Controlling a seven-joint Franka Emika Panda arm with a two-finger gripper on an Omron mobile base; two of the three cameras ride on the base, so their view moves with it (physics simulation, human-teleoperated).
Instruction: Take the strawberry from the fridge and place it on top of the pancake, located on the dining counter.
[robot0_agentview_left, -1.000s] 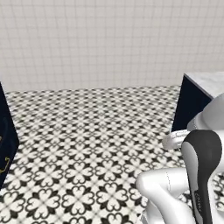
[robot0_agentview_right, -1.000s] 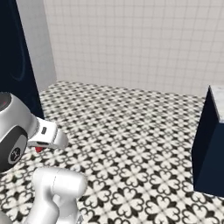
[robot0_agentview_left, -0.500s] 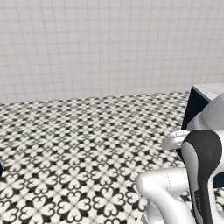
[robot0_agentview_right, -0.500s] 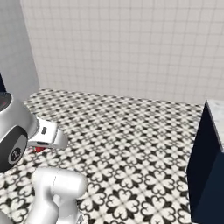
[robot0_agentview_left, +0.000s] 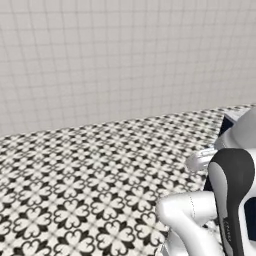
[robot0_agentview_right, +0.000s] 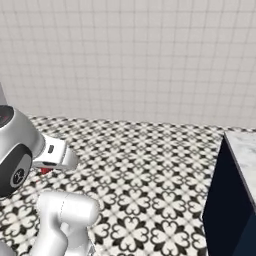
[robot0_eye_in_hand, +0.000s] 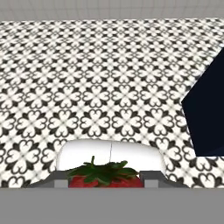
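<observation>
In the hand view the strawberry (robot0_eye_in_hand: 105, 177), red with green leaves, sits between my gripper (robot0_eye_in_hand: 105, 182) fingers, which are shut on it. From the right base view a bit of red strawberry (robot0_agentview_right: 45, 170) shows under the white hand, carried above the tiled floor. The dining counter (robot0_agentview_right: 244, 159) shows its marble top and navy base at the right edge; its navy corner (robot0_eye_in_hand: 206, 116) also lies to the right in the hand view. The fridge and the pancake are out of view.
A black-and-white patterned floor (robot0_agentview_left: 90, 190) spreads ahead to a white tiled wall (robot0_agentview_right: 140, 60). A dark navy corner (robot0_agentview_left: 227, 125) peeks out behind the arm on the right of the left base view.
The whole picture has shifted, so the base has moved: the navy cabinet at the left has slid out of both base views. The gripper stays shut on the strawberry.
</observation>
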